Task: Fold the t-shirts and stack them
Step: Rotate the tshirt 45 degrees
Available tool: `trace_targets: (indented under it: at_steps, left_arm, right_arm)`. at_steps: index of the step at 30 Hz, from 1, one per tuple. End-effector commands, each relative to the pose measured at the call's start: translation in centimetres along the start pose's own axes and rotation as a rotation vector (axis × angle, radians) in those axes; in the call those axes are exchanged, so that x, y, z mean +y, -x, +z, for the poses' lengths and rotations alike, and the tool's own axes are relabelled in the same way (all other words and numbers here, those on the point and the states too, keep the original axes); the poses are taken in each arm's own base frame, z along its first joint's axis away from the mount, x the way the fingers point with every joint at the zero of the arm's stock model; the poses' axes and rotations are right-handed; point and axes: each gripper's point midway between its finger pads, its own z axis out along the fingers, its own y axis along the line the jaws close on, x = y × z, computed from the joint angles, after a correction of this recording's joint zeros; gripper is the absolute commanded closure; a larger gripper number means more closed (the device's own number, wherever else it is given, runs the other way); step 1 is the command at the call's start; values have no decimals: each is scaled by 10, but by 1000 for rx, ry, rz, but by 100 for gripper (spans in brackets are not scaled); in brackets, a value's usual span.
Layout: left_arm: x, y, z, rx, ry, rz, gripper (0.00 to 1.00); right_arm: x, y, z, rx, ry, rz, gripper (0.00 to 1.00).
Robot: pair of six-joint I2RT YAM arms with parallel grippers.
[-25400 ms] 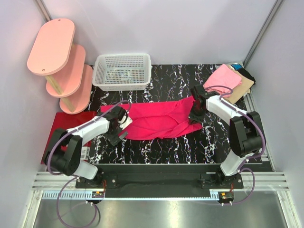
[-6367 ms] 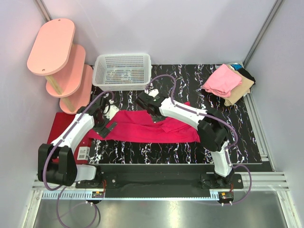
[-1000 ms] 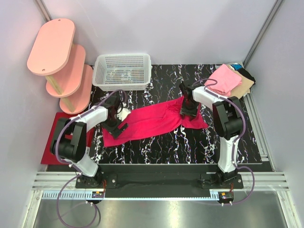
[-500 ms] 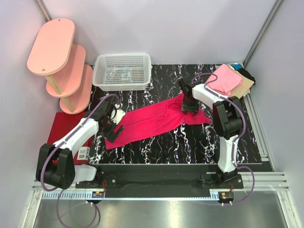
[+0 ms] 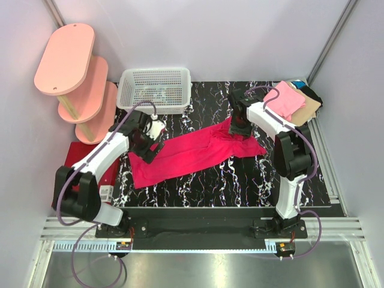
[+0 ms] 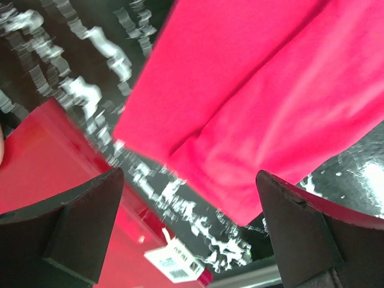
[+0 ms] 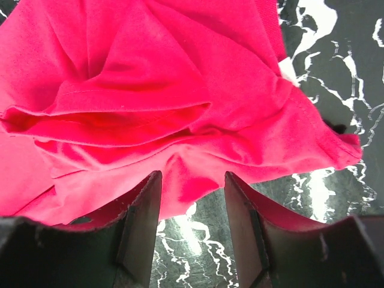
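**Shirt.** The magenta shirt (image 5: 192, 153) lies folded lengthwise on the table (image 5: 210, 189). It stretches diagonally from near left to far right. Its left end lies flat, with a hemmed edge showing in the left wrist view. Its right end is bunched into soft folds.

**Left gripper** (image 6: 187, 177). Released, with the fingers spread wide and nothing between them. It hangs above the left end of the shirt. Below it, the left wrist view shows the shirt's edge, a strip of table and the red mat (image 6: 36, 162). A white label (image 6: 174, 264) lies on the mat's edge.

**Right gripper** (image 7: 192, 177). Partly spread, not clenched. It sits over the bunched right end of the shirt. The near edge of the cloth reaches into the gap between the fingers, and bare table shows in the same gap. Whether the fingers touch the cloth cannot be told.

**Stack** (image 5: 289, 101). The folded shirts lie at the far right corner of the table, apart from the magenta shirt. Light pink is on top, tan is beneath, and black and teal are at the back.

**Surroundings.** The white basket (image 5: 155, 90) stands at the far edge of the table, left of centre. The pink shelf (image 5: 72, 78) stands at the far left.
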Motion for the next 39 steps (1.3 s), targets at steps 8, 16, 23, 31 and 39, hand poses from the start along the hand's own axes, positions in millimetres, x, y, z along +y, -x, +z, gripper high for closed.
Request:
trace_targets:
  at_steps: [8, 16, 23, 31, 39]
  left_arm:
    - [-24, -10, 38, 109, -188, 88, 1]
    - [-37, -29, 50, 147, -239, 91, 1]
    - [-37, -65, 69, 238, -283, 59, 1]
    - [-14, -93, 74, 265, -273, -31, 1]
    - [-18, -96, 63, 233, -283, -62, 1]
  right_arm:
    - [-1, -14, 22, 41, -15, 27, 47]
    - [-7, -15, 41, 55, -60, 30, 48]
    - [-16, -14, 54, 64, -79, 49, 49]
    - [-25, -1, 64, 63, -80, 80, 50]
    - [-20, 6, 83, 78, -80, 84, 50]
